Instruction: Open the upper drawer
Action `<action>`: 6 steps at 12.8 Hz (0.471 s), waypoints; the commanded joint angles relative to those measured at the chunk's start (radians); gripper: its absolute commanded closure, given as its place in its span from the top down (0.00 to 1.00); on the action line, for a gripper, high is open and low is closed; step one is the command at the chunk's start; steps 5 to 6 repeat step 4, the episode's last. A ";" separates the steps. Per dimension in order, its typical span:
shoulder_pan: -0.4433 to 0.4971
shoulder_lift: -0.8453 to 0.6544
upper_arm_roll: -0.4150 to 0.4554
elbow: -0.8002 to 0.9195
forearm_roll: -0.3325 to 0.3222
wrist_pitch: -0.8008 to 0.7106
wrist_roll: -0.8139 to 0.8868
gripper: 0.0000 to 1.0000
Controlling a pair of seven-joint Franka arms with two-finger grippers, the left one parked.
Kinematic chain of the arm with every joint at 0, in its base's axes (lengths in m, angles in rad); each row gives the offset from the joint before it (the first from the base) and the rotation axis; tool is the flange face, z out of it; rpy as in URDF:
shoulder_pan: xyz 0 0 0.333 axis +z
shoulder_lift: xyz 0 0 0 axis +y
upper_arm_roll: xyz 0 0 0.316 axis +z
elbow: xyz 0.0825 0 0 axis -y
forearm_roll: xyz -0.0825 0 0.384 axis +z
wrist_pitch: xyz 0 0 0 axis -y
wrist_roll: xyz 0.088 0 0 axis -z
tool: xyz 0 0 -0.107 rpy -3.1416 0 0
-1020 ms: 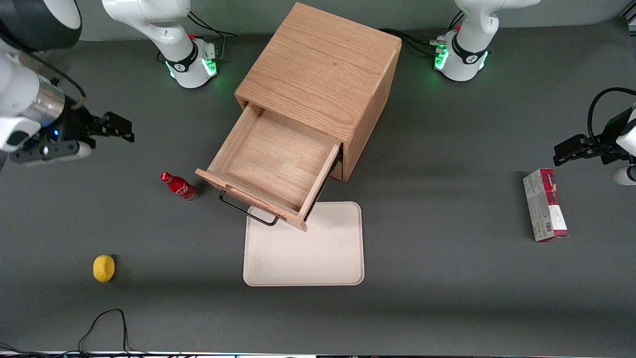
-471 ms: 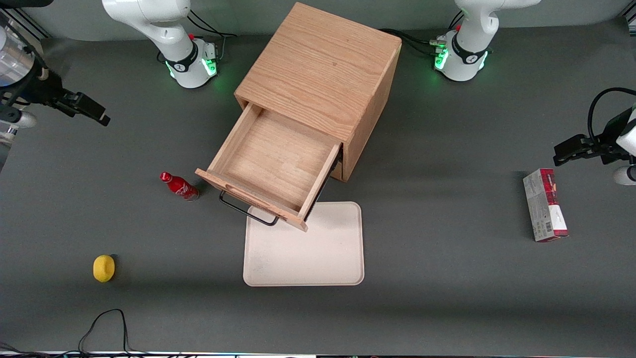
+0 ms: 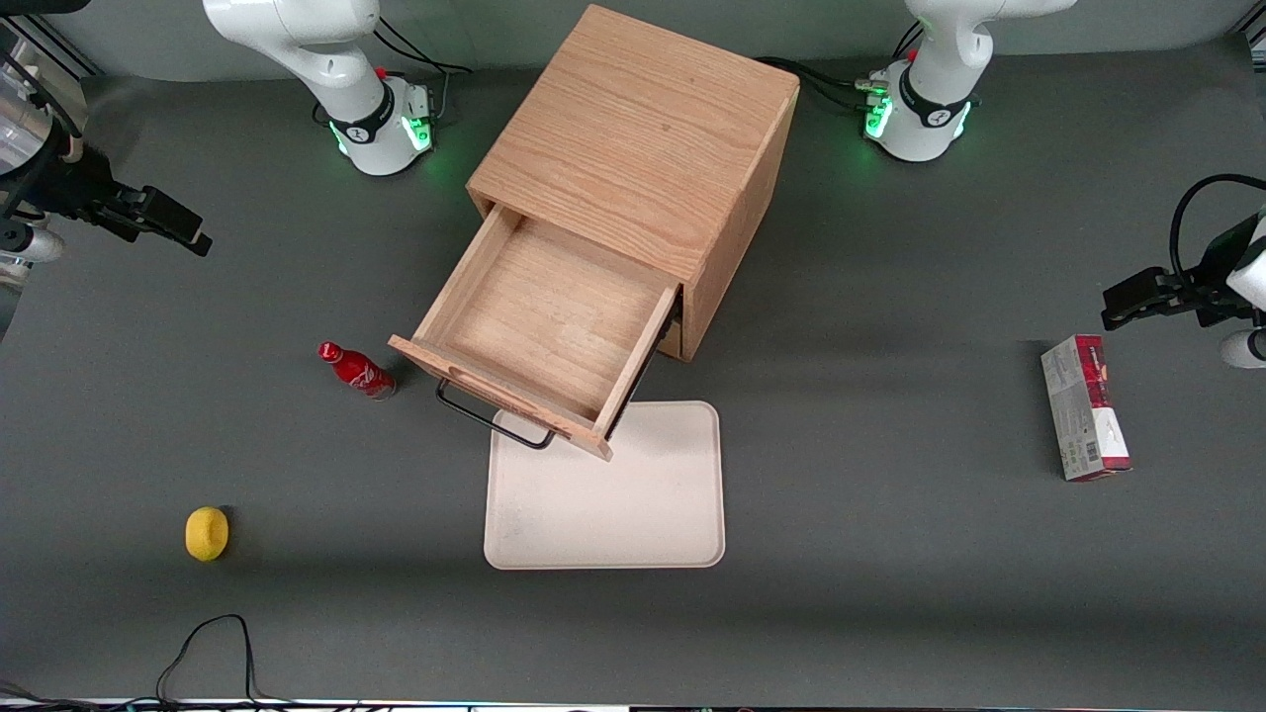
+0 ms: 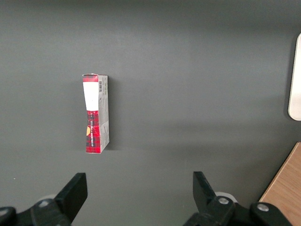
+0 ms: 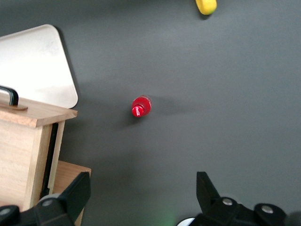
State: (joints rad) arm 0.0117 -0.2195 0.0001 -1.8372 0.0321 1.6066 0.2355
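The upper drawer [image 3: 544, 326] stands pulled well out of the cabinet [image 3: 643, 129], in the middle of the front view. Its bare wooden tray is open to the camera, and nothing lies in it. The drawer front, with its black handle [image 3: 490, 417], is the part of the drawer nearest the front camera. It overhangs an upper corner of the cream tray [image 3: 603, 494], which lies flat on the grey counter [image 3: 890, 593] in the lower middle of the frame.

The gripper [image 3: 183, 229] hangs over bare counter in the upper part of the front view, at the working arm's end, well apart from the drawer and farther from the front camera than the handle. It is released: in the right wrist view the gripper [image 5: 141, 197] shows its two black fingers [image 5: 70, 197] spread wide with only counter between them, grasping nothing.

That same view looks down on the drawer's front edge [image 5: 33, 115], a bit of the handle [image 5: 9, 95], a corner of the tray [image 5: 37, 66], the bottle [image 5: 141, 106] seen cap-first, and the lemon [image 5: 206, 5].

In the front view the red bottle [image 3: 358, 371] stands just beside the drawer front, toward the working arm's end. The lemon [image 3: 207, 533] sits lower in the frame, nearer the camera and well apart from the bottle. A red and white box [image 3: 1085, 405] lies flat toward the parked arm's end, and a black cable [image 3: 213, 633] loops at the bottom edge.
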 commanded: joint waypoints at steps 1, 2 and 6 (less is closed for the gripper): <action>0.004 0.047 -0.002 0.047 -0.012 -0.025 -0.038 1.00; 0.005 0.054 -0.002 0.058 -0.014 -0.025 -0.039 1.00; 0.004 0.055 -0.002 0.059 -0.014 -0.025 -0.042 1.00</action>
